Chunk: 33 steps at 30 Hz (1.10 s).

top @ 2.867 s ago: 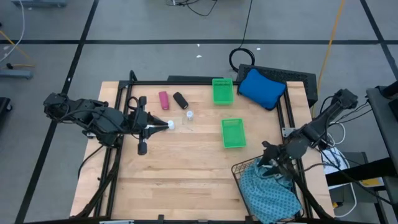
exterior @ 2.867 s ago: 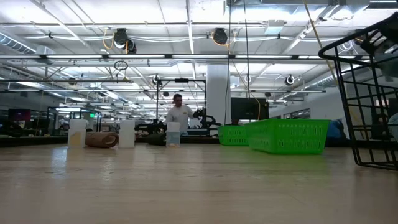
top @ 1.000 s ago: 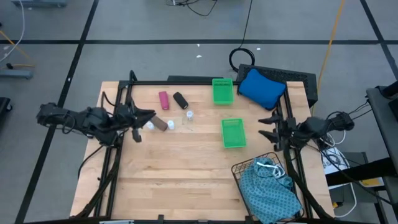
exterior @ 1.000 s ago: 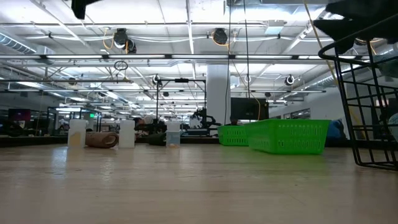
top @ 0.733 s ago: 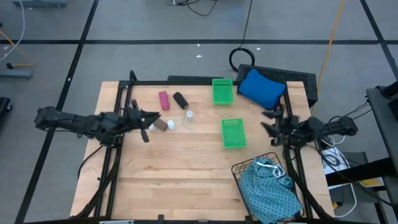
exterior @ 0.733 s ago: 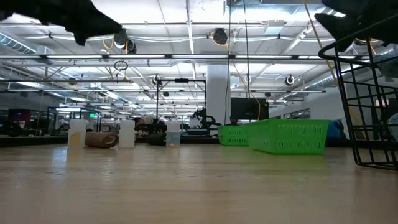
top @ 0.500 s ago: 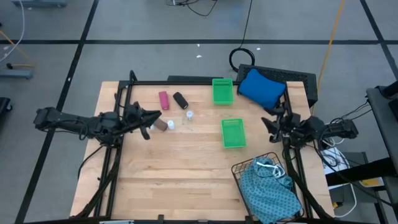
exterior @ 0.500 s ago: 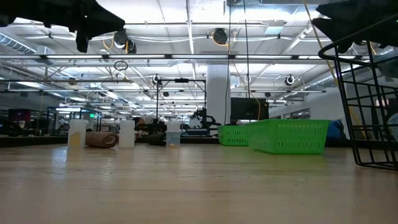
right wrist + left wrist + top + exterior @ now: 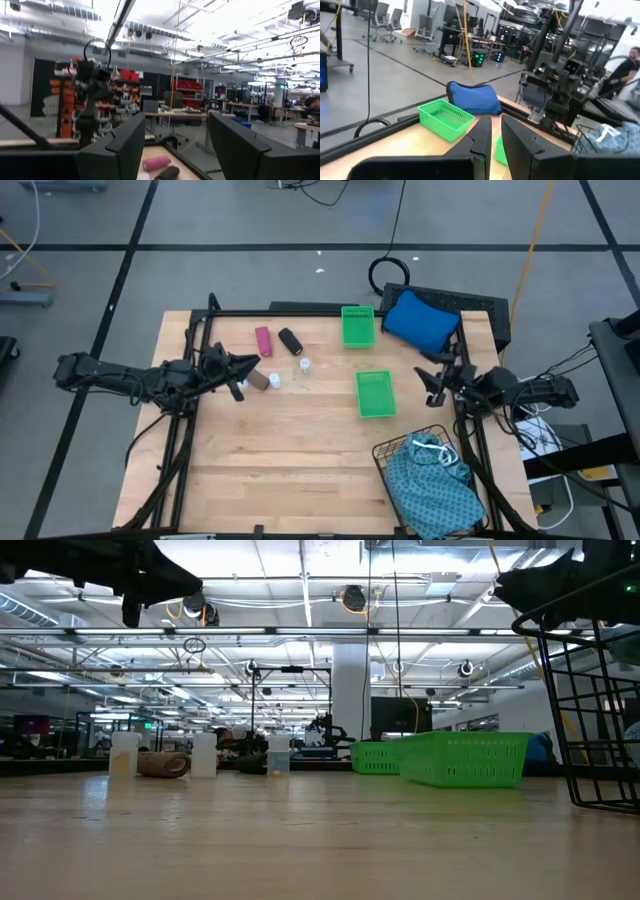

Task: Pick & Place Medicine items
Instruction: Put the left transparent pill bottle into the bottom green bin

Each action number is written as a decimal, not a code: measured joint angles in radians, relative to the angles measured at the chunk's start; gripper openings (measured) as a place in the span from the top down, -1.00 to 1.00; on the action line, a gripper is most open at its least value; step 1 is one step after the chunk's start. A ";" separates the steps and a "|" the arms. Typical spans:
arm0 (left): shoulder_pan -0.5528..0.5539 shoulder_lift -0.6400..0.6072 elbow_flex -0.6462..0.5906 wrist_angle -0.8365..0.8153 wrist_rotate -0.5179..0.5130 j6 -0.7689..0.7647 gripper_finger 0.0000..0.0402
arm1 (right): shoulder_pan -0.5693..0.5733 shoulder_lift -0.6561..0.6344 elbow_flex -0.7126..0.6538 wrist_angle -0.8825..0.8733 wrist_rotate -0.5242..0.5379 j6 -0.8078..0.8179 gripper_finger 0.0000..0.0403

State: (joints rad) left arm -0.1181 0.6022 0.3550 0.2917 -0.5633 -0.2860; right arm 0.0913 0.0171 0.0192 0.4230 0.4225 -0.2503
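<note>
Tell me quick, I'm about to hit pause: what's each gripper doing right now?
Left gripper: shut, holding nothing, raised by the table's left edge.
Right gripper: open, empty, raised at the table's right edge.

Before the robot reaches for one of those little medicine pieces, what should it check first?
1. Left end effector free to grasp: not ok, shut and empty, beside the brown cylinder.
2. Right end effector free: ok, open and empty, at the table's right edge.
3. Pink cylinder and black cylinder lying clear: ok.
4. White vials upright: cannot tell.
5. Green trays uncovered: ok.
</note>
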 joint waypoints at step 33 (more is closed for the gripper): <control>0.071 0.409 0.423 -1.251 0.187 -0.444 -0.17 | 0.000 0.000 -0.002 -0.078 -0.005 0.083 -0.01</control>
State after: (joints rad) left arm -0.0476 1.0107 0.7780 -0.9593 -0.3764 -0.7298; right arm 0.0914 0.0170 0.0174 0.3454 0.4175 -0.1677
